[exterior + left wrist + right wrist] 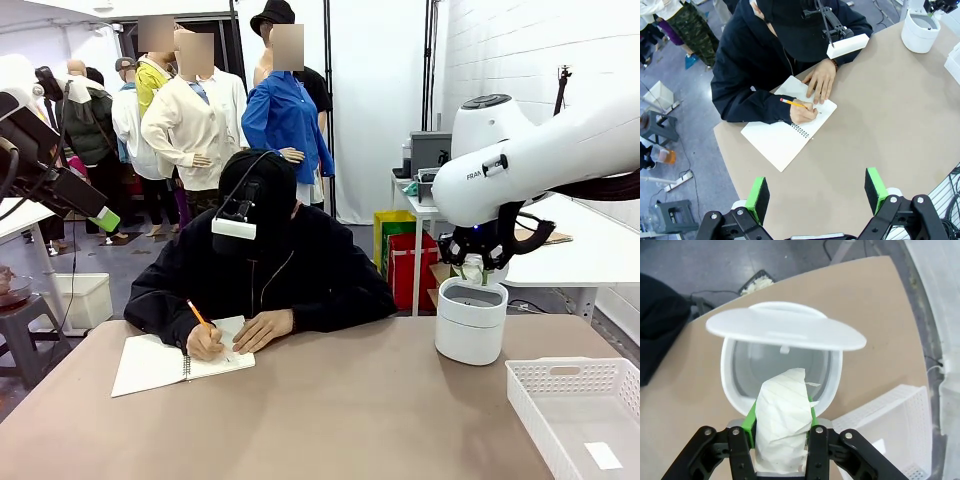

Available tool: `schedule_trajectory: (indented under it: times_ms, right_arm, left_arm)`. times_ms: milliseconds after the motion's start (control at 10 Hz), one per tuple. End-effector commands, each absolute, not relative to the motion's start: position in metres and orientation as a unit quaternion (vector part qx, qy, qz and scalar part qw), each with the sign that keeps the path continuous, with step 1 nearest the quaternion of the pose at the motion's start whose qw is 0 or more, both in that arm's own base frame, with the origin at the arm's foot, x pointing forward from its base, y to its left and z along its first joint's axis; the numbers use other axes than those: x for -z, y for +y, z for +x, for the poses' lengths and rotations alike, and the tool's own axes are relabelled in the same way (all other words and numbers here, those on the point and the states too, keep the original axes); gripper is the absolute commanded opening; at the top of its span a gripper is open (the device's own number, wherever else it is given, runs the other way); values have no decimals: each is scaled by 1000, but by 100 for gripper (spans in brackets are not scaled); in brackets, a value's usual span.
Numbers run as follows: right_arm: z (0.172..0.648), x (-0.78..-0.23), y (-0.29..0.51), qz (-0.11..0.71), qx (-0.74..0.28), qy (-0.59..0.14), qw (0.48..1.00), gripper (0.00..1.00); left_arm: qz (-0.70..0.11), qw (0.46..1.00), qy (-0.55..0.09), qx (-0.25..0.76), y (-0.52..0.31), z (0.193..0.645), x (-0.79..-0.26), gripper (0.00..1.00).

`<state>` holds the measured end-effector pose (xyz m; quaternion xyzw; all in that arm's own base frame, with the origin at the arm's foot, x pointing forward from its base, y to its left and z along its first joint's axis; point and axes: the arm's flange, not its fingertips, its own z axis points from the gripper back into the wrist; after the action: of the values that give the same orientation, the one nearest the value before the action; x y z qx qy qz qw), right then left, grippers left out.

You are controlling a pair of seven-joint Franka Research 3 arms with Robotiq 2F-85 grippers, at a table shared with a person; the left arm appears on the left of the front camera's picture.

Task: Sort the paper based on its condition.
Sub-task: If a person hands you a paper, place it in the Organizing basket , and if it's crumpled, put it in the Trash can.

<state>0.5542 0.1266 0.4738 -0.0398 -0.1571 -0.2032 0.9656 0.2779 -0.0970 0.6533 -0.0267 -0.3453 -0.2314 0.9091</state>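
The paper (782, 415) is a creased white wad with faint ruled lines. My right gripper (782, 432) is shut on it, green pads pressing both sides. It hangs right above the open mouth of a white lidded bin (730, 375), whose swing lid (785, 330) is tilted up. From the front, the right gripper (474, 268) hovers just over the bin (470, 325) with a bit of paper (472, 270) showing. My left gripper (816, 195) is open with nothing between its pads, high above the table near the person's side.
A person across the table writes with a pencil in a white spiral notebook (165, 362). A white perforated basket (580, 410) sits at the front right, holding a small flat slip. The left arm (40, 150) is raised at far left.
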Motion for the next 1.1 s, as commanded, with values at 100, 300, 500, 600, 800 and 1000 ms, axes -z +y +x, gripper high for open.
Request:
schedule_trajectory:
  times_ms: [100,300,500,600,800,1000]
  right_arm:
    - [565,-467,123,-39,232,-161,958,37]
    - [561,-469,119,-42,217,-155,963,37]
    - [562,-467,116,-42,218,-153,963,56]
    - [560,-468,116,-41,220,-154,962,75]
    - [557,-468,118,-38,217,-153,963,100]
    - [556,-468,119,-33,213,-147,965,100]
  left_arm:
    - [-27,909,-346,232,-98,277,-654,100]
    - [-27,909,-346,232,-98,277,-654,100]
    - [-27,909,-346,232,-98,277,-654,100]
    - [-27,909,-346,232,-98,277,-654,100]
    - [-27,909,-346,232,-98,277,-654,100]
    - [-27,909,-346,232,-98,277,-654,100]
